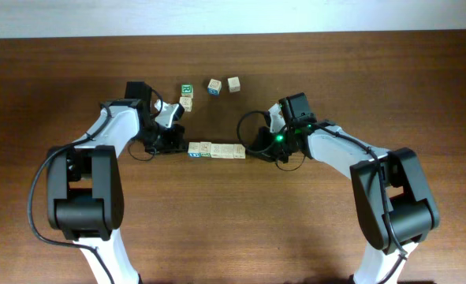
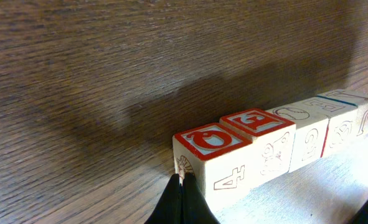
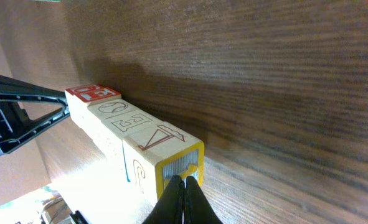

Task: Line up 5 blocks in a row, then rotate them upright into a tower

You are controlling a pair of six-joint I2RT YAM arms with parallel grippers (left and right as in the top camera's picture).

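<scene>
The blocks lie in one straight row point(image 1: 217, 150) at the table's middle, pale wooden cubes touching face to face. My left gripper point(image 1: 178, 145) is shut, its tips point(image 2: 182, 185) pressed against the end face of the red "Q" block point(image 2: 212, 140). A red "E" block point(image 2: 256, 122) comes after it. My right gripper point(image 1: 253, 150) is also shut, its tips point(image 3: 185, 182) resting on the yellow-framed end face of the last block point(image 3: 165, 140). Neither gripper holds anything; the row sits squeezed between them.
Behind the row stand loose cubes: one with a bright green top point(image 1: 186, 89), a pale one point(image 1: 186, 102) just in front of it, a blue-faced one point(image 1: 214, 87) and another pale one point(image 1: 233, 84). The table's far edge runs along the wall.
</scene>
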